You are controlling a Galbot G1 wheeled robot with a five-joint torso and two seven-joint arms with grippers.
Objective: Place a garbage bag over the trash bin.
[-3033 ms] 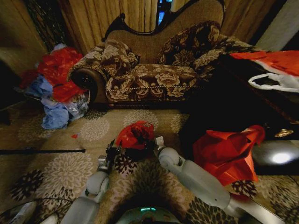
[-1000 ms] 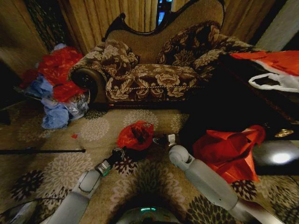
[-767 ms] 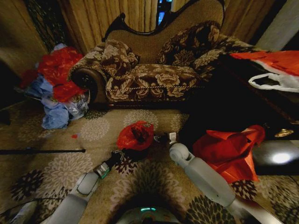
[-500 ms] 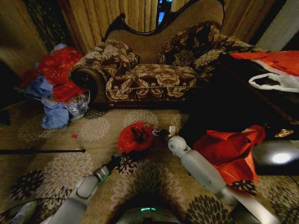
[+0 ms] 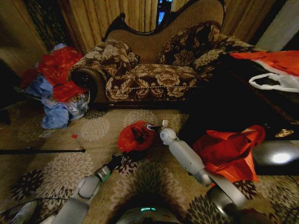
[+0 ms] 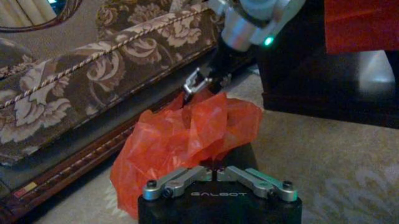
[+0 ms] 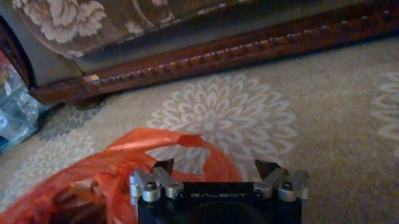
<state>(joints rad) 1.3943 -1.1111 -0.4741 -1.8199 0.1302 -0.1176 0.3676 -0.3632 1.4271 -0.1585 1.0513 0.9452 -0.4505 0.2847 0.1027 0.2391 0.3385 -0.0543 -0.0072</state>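
The garbage bag (image 5: 135,136) is sitting crumpled over the top of the trash bin (image 5: 137,154), on the flower-patterned carpet (image 5: 60,158) right in front of the sofa (image 5: 154,70). The bin itself is mostly buried under red plastic; you can just make out its dark body below the bag in the head view, and in the left wrist view too (image 6: 240,156).

The left gripper (image 5: 119,158) is down at the near side of the bin. From its own camera the jaws are closed right together (image 6: 216,176), with the bag (image 6: 187,135) bunched up directly in front of the tips. It looks like the tips might have a bit of plastic pinched, but honestly I can't tell for sure.

The right gripper (image 5: 152,127) is at the far rim of the bag, on the sofa side. Its jaws are spread wide apart (image 7: 215,167) with nothing between them, and a loose loop of the bag's edge (image 7: 168,144) arches just past the tips. The left wrist view catches that same gripper (image 6: 196,85) poking at the bag's top edge.

Off to the robot's right there's a larger angular orange-red bag (image 5: 229,149) against a dark cabinet (image 5: 224,107), and a heap of red and blue bags (image 5: 58,84) is piled left of the sofa.
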